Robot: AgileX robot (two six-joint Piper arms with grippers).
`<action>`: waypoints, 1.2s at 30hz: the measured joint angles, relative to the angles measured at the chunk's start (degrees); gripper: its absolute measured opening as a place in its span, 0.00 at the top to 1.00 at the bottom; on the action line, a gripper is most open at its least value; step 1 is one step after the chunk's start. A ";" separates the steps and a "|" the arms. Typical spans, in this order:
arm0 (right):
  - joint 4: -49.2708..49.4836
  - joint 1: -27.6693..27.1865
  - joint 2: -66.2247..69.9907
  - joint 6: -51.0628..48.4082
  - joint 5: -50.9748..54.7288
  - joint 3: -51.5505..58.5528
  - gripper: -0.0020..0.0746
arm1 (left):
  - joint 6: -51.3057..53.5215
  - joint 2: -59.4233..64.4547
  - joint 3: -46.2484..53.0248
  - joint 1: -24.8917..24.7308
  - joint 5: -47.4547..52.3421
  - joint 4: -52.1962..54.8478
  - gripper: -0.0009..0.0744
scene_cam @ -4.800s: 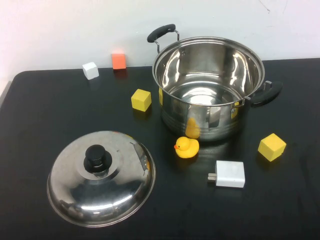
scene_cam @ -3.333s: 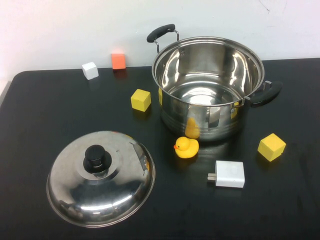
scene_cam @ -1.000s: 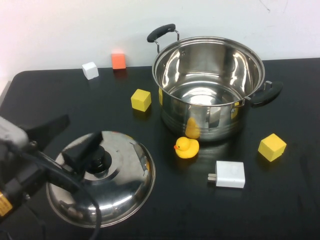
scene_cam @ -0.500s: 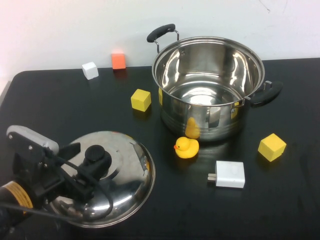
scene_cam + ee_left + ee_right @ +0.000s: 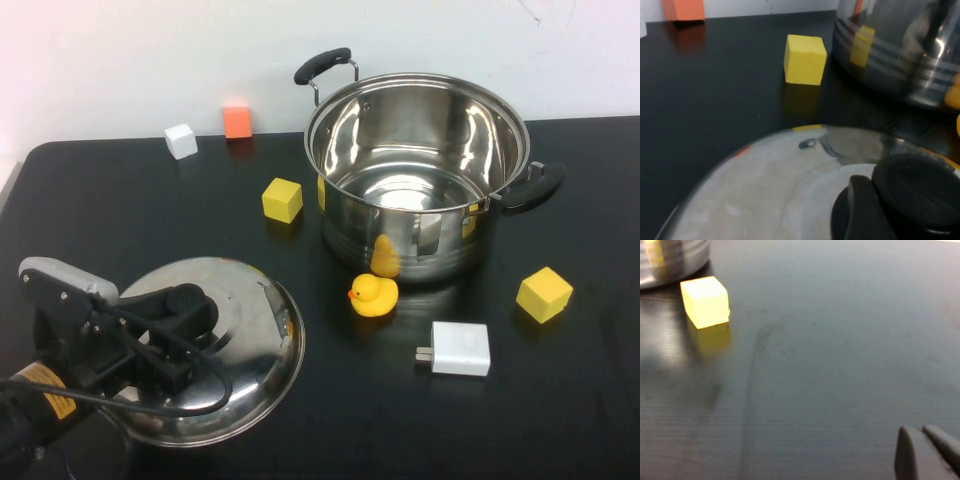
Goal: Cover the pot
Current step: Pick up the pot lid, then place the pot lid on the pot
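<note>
The pot (image 5: 415,175) stands open-mouthed and upright toward the back right of the black bench (image 5: 120,215), well apart from the domed lid (image 5: 215,350) that lies at the front left, so the lid has to be lifted and carried across before anything is covered. The left claw (image 5: 185,310) sits at the lid's black knob (image 5: 915,192), its dark fingers (image 5: 865,210) pinching the knob from the side; that is the sensible hold, since the knob is the only part of a smooth steel dome that offers a purchase. In the high view the lid looks slightly tilted, its near edge raised, which suggests it may be just coming off the bench, though I cannot be sure it has left the surface. The right claw (image 5: 925,450) shows only in its own wrist view, low over bare bench near the right-hand yellow cube (image 5: 705,301), its fingertips pressed together and holding nothing; it appears parked clear of the work. Several small things crowd the path: a rubber duck (image 5: 373,295) just in front of the pot, a white charger (image 5: 457,348) nearer the front, a second yellow cube (image 5: 282,200) left of the pot, and a white block (image 5: 181,141) and an orange block (image 5: 237,119) at the back. The lid will need enough height to clear the duck and the pot's rim
</note>
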 joint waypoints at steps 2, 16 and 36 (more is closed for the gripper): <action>0.00 0.00 0.00 0.00 0.00 0.00 0.98 | 0.00 0.00 0.00 0.00 0.00 -0.56 0.54; 0.00 0.00 0.00 0.00 0.00 0.00 0.98 | -0.65 -18.11 -1.35 0.00 5.91 -12.29 0.54; 0.00 0.00 0.00 0.00 0.00 0.00 0.98 | -54.44 -24.13 -35.29 0.00 27.25 28.73 0.54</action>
